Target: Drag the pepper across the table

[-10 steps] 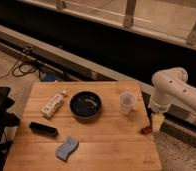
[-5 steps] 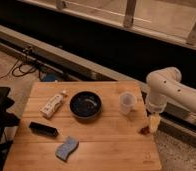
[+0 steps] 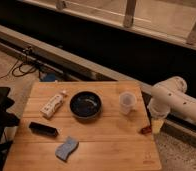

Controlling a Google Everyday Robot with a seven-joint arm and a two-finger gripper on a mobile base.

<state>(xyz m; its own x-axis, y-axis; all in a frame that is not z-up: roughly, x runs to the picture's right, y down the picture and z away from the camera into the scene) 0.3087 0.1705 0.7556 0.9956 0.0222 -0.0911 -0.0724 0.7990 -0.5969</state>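
Note:
The pepper (image 3: 146, 130) is a small dark-red sliver lying at the right edge of the wooden table (image 3: 106, 145). My gripper (image 3: 156, 125) hangs from the white arm at the table's right side, just right of the pepper. I cannot tell whether it touches the pepper.
A black bowl (image 3: 86, 105) sits mid-table. A clear cup (image 3: 127, 102) stands right of it, near the arm. A white bottle (image 3: 52, 104) lies at the left, a black rectangular object (image 3: 43, 129) at the front left, a blue sponge (image 3: 66, 148) at the front.
The arm has swung slightly and the gripper has shifted a little along the table's right edge, staying by the pepper. The other objects have not moved.

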